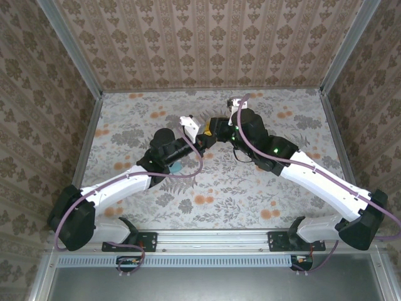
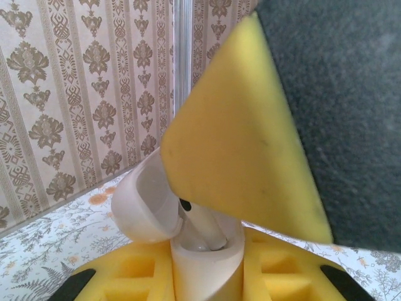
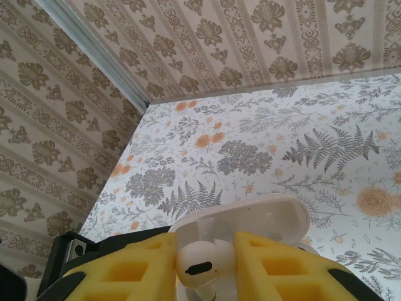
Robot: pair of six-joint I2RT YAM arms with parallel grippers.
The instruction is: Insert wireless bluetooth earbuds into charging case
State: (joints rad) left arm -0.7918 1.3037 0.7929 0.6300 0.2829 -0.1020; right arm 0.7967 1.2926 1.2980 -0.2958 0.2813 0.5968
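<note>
- Charging case [image 2: 207,263], white with its hinged lid [image 2: 141,210] flipped open, is held up off the table [image 3: 250,157], above its middle, where the two arms meet.
- Left gripper [image 2: 207,276] is clamped on the case body, its yellow pads pressed to either side.
- Right gripper [image 3: 203,266] is closed on a white earbud [image 3: 199,260], pinching it between its yellow fingers directly above the case's open mouth, clear of the table.
- In the left wrist view the earbud's lower end is already down in the case's well, with one right finger crossing over it. It looks partly entered rather than fully seated.
- Judged from this, the task is mid-insertion. This bud needs a final push home and a release.
- Whether a second earbud sits in the case cannot be told, since the well is largely hidden. Closing the lid would come last.
- A small teal object [image 1: 175,168] lies on the table beneath the left arm, too small to identify.
</note>
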